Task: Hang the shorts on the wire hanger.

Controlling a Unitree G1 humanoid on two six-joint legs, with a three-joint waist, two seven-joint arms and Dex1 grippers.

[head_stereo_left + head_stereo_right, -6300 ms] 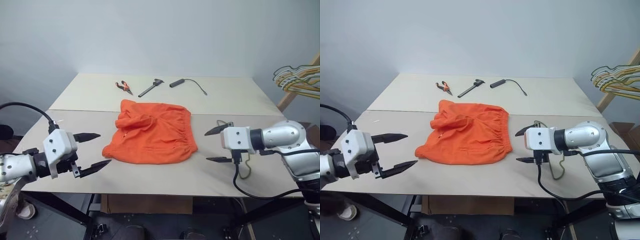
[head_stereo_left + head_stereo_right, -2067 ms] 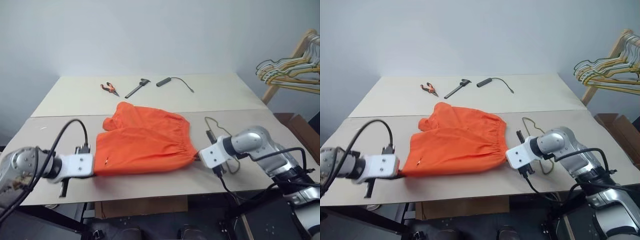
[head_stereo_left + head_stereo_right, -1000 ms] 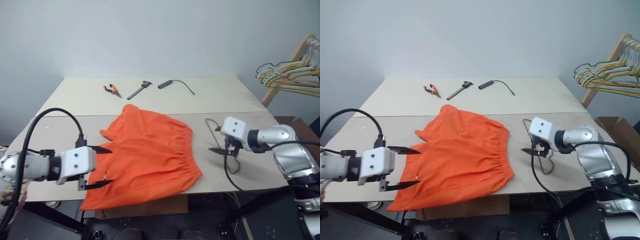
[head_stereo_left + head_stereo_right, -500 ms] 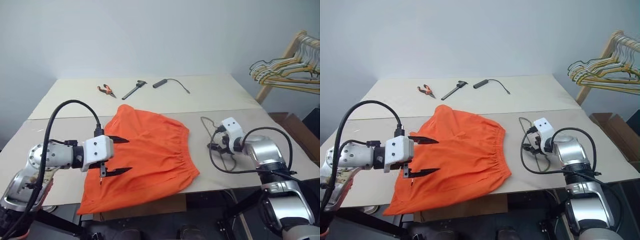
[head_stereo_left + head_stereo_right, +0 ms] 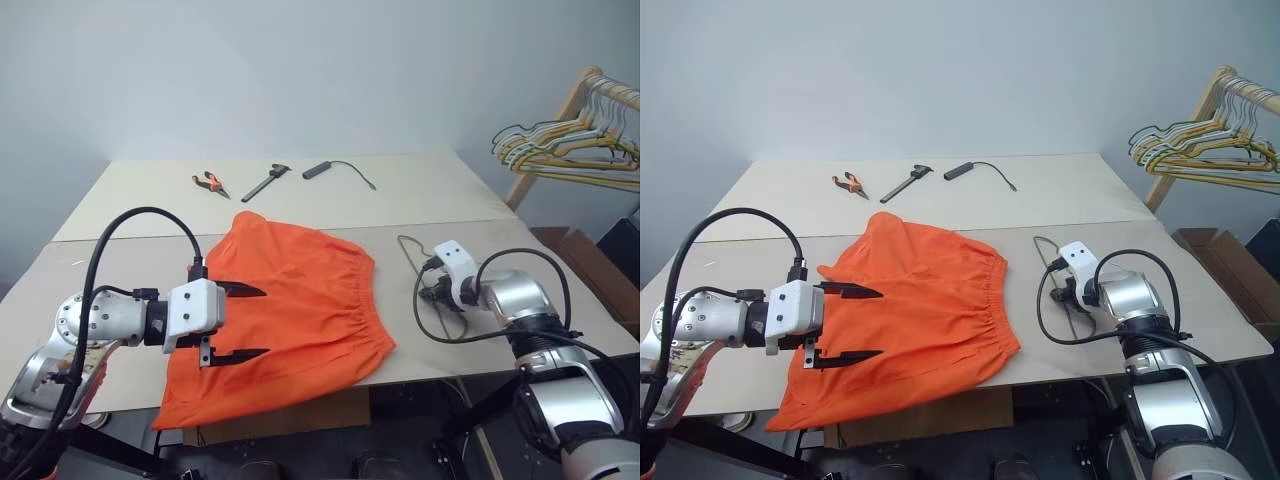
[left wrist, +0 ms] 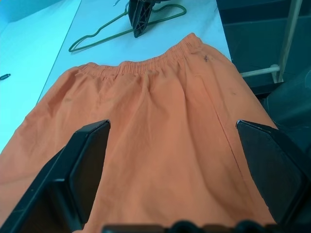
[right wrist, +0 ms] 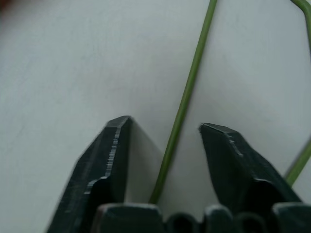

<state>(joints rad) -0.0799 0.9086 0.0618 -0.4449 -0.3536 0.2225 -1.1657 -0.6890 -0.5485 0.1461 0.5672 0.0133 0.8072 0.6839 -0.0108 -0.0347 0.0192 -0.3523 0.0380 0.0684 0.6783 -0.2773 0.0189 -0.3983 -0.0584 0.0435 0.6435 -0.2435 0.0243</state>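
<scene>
The bright orange shorts (image 5: 300,310) lie spread flat on the table, their lower edge hanging over the front edge. My left gripper (image 5: 264,322) hovers open just above their left part, and between its wide-apart fingers I see the cloth (image 6: 160,131). The thin green wire hanger (image 7: 193,68) lies flat on the table to the right of the shorts. My right gripper (image 5: 432,294) is down on it. One wire of the hanger runs between its fingers, which stand partly apart with a gap on both sides of the wire.
At the back of the table (image 5: 120,205) lie orange-handled pliers (image 5: 209,181), a dark caliper-like tool (image 5: 268,181) and a black handle with a cable (image 5: 322,169). A wooden rack with a dense bunch of hangers (image 5: 560,145) stands at the far right.
The shorts were dragged to the front edge and spread out, then let go. Over the last second my right gripper stayed down on the hanger and its fingers narrowed around a wire.
</scene>
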